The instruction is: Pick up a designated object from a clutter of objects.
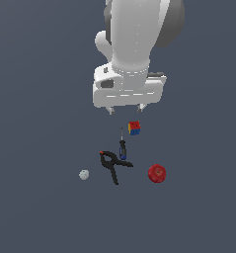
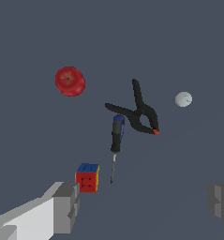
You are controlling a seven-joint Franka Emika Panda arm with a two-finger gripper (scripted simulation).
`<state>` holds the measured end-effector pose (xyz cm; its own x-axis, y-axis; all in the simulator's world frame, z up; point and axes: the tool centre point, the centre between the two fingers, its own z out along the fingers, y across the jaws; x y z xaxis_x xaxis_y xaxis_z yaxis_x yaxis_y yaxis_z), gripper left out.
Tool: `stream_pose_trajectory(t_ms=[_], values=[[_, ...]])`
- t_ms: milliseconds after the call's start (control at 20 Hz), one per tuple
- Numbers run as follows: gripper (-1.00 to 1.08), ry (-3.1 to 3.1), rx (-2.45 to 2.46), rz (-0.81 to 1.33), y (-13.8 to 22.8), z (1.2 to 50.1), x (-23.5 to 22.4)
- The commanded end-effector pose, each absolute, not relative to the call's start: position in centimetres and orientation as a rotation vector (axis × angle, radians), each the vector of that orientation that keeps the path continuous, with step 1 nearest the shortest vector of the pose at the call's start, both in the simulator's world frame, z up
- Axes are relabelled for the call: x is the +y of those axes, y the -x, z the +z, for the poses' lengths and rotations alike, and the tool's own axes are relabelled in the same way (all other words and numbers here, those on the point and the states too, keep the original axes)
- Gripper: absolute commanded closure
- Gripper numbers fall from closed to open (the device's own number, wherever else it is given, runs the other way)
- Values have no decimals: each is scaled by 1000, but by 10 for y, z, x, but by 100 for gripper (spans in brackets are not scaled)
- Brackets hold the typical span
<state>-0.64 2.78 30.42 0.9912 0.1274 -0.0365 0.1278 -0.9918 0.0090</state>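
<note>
1. The red apple (image 1: 157, 173) sits alone on the dark bench (image 1: 35, 207), untouched. Taking the black spring clamp (image 1: 113, 165) as the landmark, the apple lies to the clamp's side on the exterior view's right, near it but with a clear strip of bench between them.
2. Nothing leans on the apple or covers it, so it looks free for a straight descent from above.
3. The blue-handled screwdriver (image 1: 122, 147) lies just past the clamp, its handle end close against or touching the clamp's arms; which, I cannot tell.
4. The multicoloured cube (image 1: 134, 128) sits beside the screwdriver's tip, farther from the clamp than the apple is.
5. The small pale ball (image 1: 84, 174) rests on the clamp's other side, opposite the apple.
6. The gripper (image 1: 126, 109) hangs above the bench on the far side of the cube from the clamp, fingers spread wide and holding nothing. In the wrist view its two fingers (image 2: 66, 206) stand far apart at the frame's edge.
7. The step in hand appears to be the approach. To do it well, travel sideways at height over the cube and screwdriver until centred on the apple, and only then descend.
8. Keep the jaws wide for the apple's round body, and turn them so neither finger lands on the clamp's side.
9. Close at the apple's widest part; a glossy round fruit may squirt out of a high pinch.
</note>
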Motion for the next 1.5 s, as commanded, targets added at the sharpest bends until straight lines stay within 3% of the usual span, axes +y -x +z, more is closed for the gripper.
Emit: stream_pose_trajectory(t_ms=[0, 550, 1450], values=[[-92, -3121, 220, -56, 3, 301, 30], [-92, -3085, 445, -45, -37, 261, 60], [-92, -2965, 1006, -11, -107, 130, 151]])
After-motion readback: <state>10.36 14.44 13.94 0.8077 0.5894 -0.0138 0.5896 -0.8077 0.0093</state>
